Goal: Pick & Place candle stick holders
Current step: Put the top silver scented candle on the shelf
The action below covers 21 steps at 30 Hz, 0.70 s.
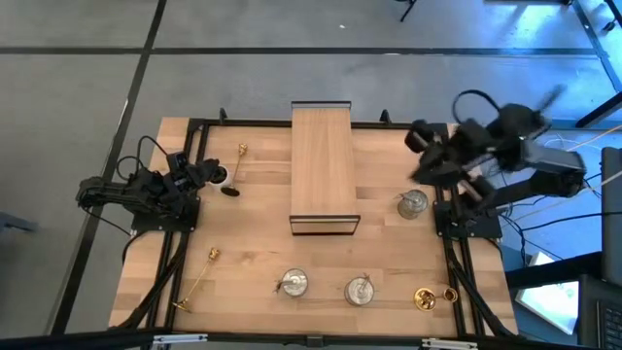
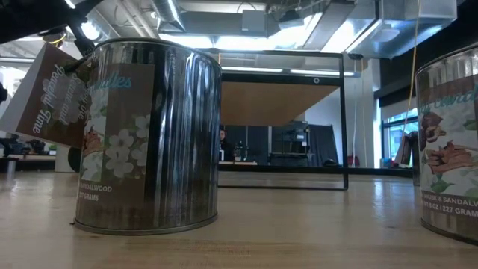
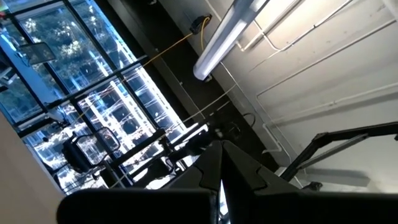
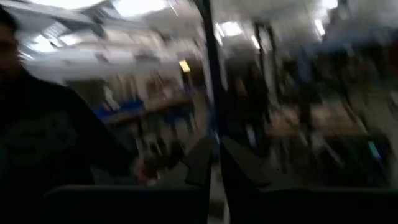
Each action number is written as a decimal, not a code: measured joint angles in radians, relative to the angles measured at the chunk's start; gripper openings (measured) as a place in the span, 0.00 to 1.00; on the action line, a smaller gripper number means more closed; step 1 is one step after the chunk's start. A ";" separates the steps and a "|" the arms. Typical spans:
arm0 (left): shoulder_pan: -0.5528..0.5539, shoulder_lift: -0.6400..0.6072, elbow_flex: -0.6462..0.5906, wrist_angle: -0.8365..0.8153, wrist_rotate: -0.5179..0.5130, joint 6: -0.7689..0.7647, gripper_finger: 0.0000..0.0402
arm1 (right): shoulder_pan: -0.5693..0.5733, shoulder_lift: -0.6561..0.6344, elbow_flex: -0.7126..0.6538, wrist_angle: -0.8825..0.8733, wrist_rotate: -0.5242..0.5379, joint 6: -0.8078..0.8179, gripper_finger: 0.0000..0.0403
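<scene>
Three squat silver candle tins stand on the table: one (image 1: pixel 413 202) at the right below my right arm, and two (image 1: pixel 293 283) (image 1: pixel 361 290) near the front edge. The low view shows two of them close up (image 2: pixel 146 134) (image 2: pixel 448 142). A slim gold holder (image 1: pixel 236 170) lies at the far left, another (image 1: pixel 194 282) at the near left, and a gold one (image 1: pixel 428 298) at the near right. My left gripper (image 1: pixel 212 173) (image 3: pixel 221 168) waits shut at the left. My right gripper (image 1: pixel 420 146) (image 4: pixel 216 163) is raised above the right side, slightly open and empty.
A long wooden board in a dark frame (image 1: pixel 321 170) lies in the table's middle, running from the far edge toward the front. A black rail frame (image 1: pixel 194 131) borders the table. A person (image 4: pixel 37 124) shows in the room beyond, in the right wrist view.
</scene>
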 joint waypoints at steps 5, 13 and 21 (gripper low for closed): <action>0.000 0.000 0.000 0.001 0.014 0.000 0.00 | 0.034 0.034 0.187 -0.517 0.241 0.000 0.29; 0.000 0.000 0.000 0.001 0.014 0.000 0.00 | 0.067 0.064 0.212 -0.917 0.553 0.267 0.54; 0.000 0.000 0.000 -0.021 0.008 0.000 0.00 | 0.065 0.134 0.176 -1.235 0.785 0.549 0.65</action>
